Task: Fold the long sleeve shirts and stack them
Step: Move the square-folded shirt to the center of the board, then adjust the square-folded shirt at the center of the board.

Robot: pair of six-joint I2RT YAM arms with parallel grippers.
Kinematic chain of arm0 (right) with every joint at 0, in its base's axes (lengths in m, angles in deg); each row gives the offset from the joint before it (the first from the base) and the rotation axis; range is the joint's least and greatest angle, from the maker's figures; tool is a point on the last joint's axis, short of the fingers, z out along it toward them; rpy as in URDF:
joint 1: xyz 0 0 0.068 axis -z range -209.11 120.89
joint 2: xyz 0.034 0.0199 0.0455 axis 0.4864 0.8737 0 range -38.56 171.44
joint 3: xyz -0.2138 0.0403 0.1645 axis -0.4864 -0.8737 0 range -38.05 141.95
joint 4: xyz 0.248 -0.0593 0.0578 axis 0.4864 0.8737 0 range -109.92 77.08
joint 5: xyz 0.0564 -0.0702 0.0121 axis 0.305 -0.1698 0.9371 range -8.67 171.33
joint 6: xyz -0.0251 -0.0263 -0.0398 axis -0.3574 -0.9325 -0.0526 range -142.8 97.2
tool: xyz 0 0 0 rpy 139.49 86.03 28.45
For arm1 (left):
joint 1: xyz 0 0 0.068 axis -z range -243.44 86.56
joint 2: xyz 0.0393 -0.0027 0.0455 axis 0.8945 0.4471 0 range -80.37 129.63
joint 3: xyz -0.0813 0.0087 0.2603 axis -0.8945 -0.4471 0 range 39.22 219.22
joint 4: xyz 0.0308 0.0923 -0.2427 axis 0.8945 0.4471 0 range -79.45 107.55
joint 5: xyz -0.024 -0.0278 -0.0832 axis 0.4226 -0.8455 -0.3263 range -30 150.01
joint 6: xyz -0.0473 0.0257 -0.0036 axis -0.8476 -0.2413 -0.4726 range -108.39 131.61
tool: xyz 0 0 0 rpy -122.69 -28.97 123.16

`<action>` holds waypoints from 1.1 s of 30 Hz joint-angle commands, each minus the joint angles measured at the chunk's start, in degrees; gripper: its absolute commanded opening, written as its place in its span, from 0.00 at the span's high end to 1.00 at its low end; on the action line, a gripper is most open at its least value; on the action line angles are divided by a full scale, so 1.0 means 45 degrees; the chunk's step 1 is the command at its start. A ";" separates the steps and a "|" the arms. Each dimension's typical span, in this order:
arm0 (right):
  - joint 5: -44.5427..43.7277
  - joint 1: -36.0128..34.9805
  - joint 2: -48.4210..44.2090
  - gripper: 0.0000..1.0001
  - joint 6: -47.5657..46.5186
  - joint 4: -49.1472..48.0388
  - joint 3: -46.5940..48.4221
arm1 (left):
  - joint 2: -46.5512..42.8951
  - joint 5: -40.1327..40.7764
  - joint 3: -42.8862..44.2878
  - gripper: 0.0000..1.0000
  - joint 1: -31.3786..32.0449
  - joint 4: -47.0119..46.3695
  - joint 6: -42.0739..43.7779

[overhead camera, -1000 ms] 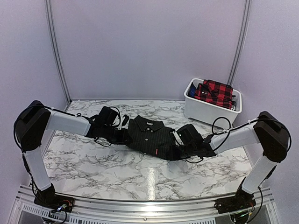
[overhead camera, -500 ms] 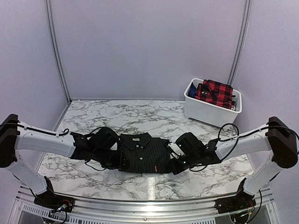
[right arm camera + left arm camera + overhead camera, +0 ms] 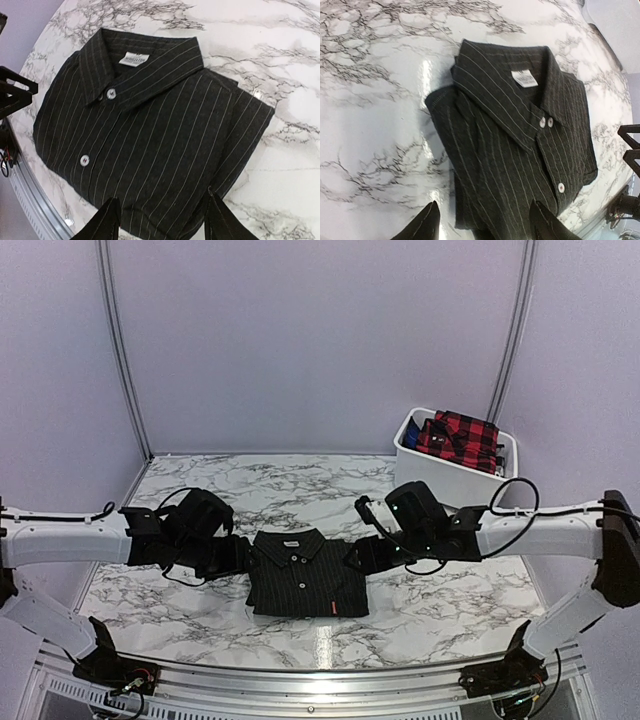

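A black pinstriped long sleeve shirt (image 3: 306,574) lies folded flat on the marble table (image 3: 450,605), collar away from the arm bases, buttons up. My left gripper (image 3: 242,558) stands open at the shirt's left edge. In the left wrist view the shirt (image 3: 515,135) takes up the centre-right of the frame, and the gripper (image 3: 482,227) straddles its side edge without pinching it. My right gripper (image 3: 359,556) is open at the shirt's right edge; its wrist view shows the shirt (image 3: 150,130) lying loose below the spread gripper (image 3: 162,217). A red-and-black plaid shirt (image 3: 459,437) sits in the bin.
A white plastic bin (image 3: 452,478) stands at the back right of the table, holding the plaid garment and something blue. Metal rails run along the near edge (image 3: 320,680). Lilac walls close in the back and sides.
The two grippers brought the pinstriped shirt nearer and leftward, laid it flat, then opened and drew back outward from its left and right edges. The shirt now lies free.
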 commanded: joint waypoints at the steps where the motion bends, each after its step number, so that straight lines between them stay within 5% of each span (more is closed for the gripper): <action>1: 0.0406 0.0857 0.1576 0.49 0.0201 -0.1410 0.0872 | 0.0553 -0.0192 0.0472 0.38 -0.1117 0.0259 0.1243; 8: 0.0096 0.1098 0.3986 0.54 0.0084 -0.1466 0.2656 | 0.1833 -0.1143 0.1089 0.46 -0.2275 -0.0399 0.1985; 27: -0.0543 0.1458 0.5501 0.52 0.0324 -0.2269 0.3366 | 0.3874 -0.1558 0.2410 0.71 -0.2625 -0.0883 0.2479; 30: -0.0571 0.1448 0.5658 0.55 0.0321 -0.2252 0.3522 | 0.4066 -0.1721 0.2596 0.80 -0.2622 -0.0954 0.2517; 33: -0.0535 0.1458 0.5703 0.69 0.0311 -0.2324 0.3546 | 0.4221 -0.1850 0.2742 0.88 -0.2625 -0.1023 0.2615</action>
